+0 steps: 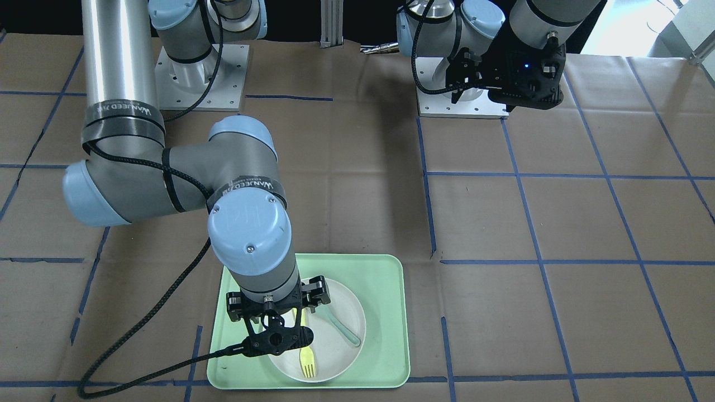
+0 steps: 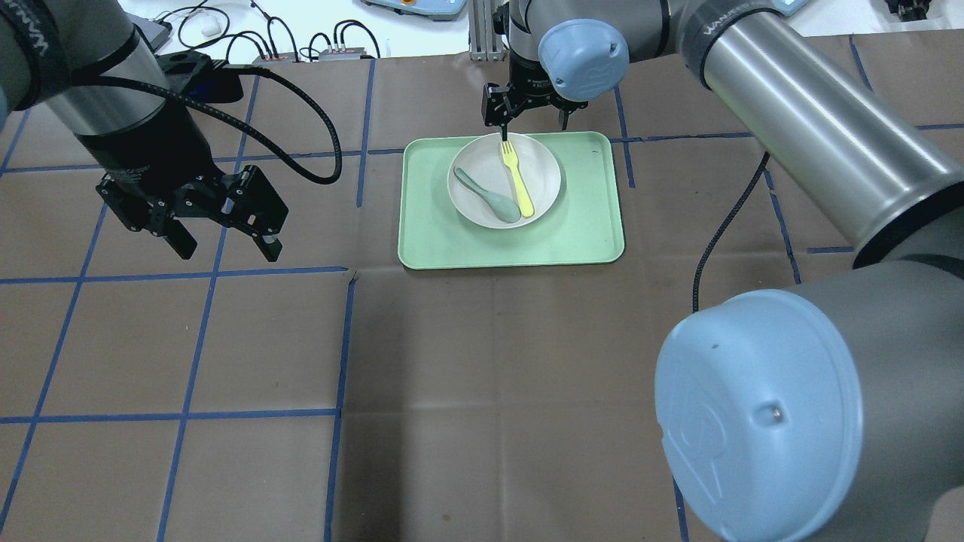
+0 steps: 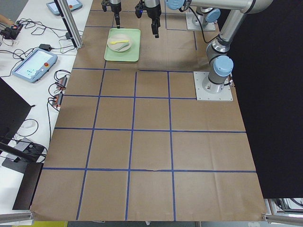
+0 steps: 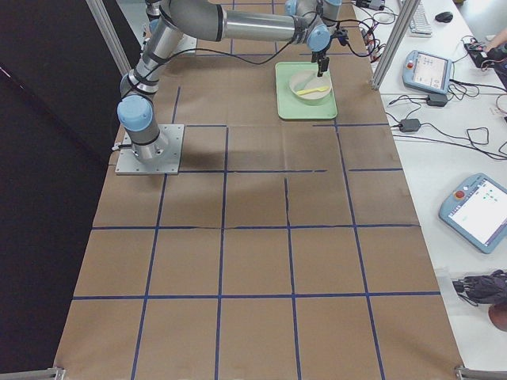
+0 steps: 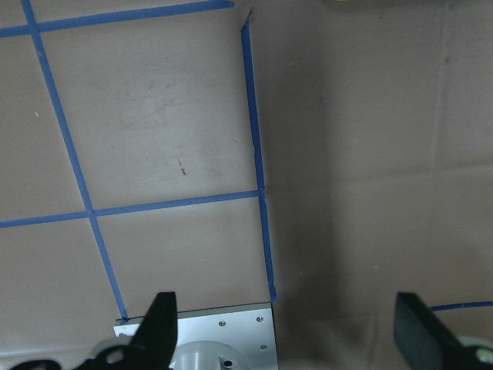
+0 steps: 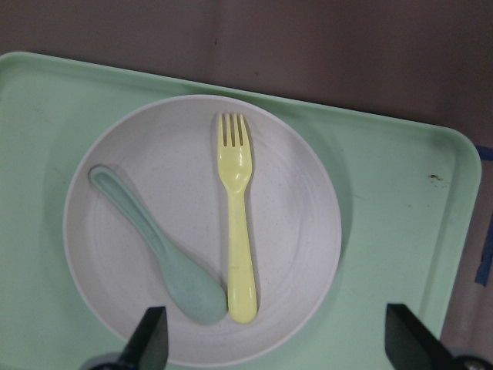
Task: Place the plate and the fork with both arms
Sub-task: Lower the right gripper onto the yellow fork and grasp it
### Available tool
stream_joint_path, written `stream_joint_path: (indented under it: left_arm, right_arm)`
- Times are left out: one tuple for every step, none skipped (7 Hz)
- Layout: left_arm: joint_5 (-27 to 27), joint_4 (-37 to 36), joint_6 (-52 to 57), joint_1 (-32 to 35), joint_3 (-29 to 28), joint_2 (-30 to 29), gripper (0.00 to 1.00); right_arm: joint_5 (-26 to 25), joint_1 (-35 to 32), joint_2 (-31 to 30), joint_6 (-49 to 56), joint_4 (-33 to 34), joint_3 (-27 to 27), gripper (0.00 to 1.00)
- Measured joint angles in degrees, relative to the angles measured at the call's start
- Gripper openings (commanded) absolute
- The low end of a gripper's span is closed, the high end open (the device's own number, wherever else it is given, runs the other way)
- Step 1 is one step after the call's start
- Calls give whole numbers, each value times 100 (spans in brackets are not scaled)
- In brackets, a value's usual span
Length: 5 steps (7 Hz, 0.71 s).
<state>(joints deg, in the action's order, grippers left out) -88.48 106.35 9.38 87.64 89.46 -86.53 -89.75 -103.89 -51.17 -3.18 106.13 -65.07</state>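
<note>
The off-white plate (image 2: 544,175) sits on the light-green tray (image 2: 587,226) at the far middle of the table. The pale-yellow fork (image 2: 518,181) lies on the plate, tines toward the far side, and shows clearly in the right wrist view (image 6: 237,223). My right gripper (image 2: 531,114) hovers open and empty over the plate's far rim; in the right wrist view (image 6: 281,347) one finger is over the plate (image 6: 293,231) and the other over the tray. My left gripper (image 2: 226,245) is open and empty above bare table, well left of the tray.
A teal-green spoon (image 2: 489,197) lies on the plate beside the fork. The right arm's elbow (image 2: 761,414) fills the near right of the overhead view. The left arm's base plate (image 5: 200,339) shows below the left gripper. Blue tape lines grid the brown table cover.
</note>
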Motion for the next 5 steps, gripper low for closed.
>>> stream_joint_path:
  left_arm:
    - [-6, -13, 10, -1, -31, -35, 100]
    - [-5, -94, -23, -1, -59, -71, 100]
    - [-6, -223, -50, -1, -64, -96, 100]
    - [8, -310, -71, -1, -51, -105, 100]
    - [37, -346, -94, -1, -35, -107, 100]
  right_arm:
    - [-4, -61, 188, 33, 196, -10, 100]
    - [-14, -126, 333, 60, 365, -28, 99]
    - [-34, -183, 463, 113, 470, -48, 99]
    - [-54, -203, 569, 168, 541, -60, 98]
    - [-70, -190, 630, 185, 590, -78, 97]
